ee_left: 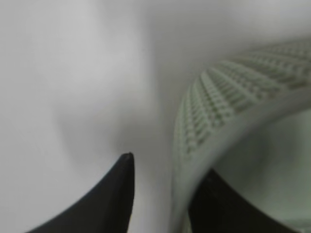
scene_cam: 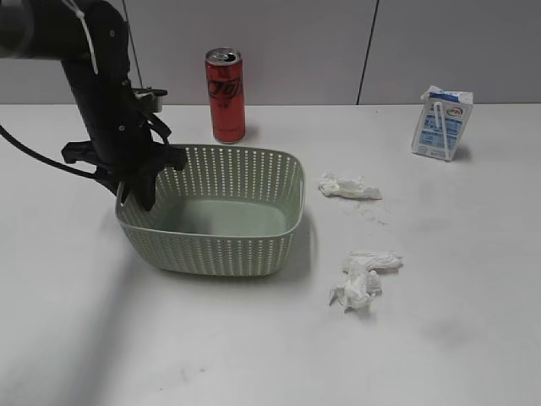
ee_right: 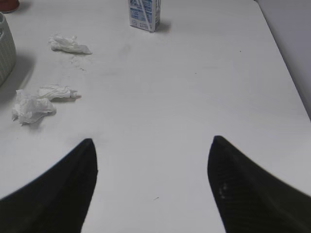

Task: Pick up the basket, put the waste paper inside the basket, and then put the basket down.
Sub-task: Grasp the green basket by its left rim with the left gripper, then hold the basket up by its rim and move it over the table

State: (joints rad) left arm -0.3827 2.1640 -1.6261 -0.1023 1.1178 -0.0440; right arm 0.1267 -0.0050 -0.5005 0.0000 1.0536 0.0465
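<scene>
Left gripper straddles the basket wall at its left end, one finger inside, one outside, not visibly clamped.
Right gripper is spread wide over bare table, holding nothing. Waste paper: one wad right of the basket, another nearer the camera. Red can stands behind the basket; milk carton far right.

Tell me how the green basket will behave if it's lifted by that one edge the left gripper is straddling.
The basket looks like thin perforated plastic and is empty, so it is probably light. With the left gripper straddling only its left rim, one finger inside and one outside, it will likely tilt, the far side sagging. The wall may flex slightly, and smooth plastic could slip.
</scene>
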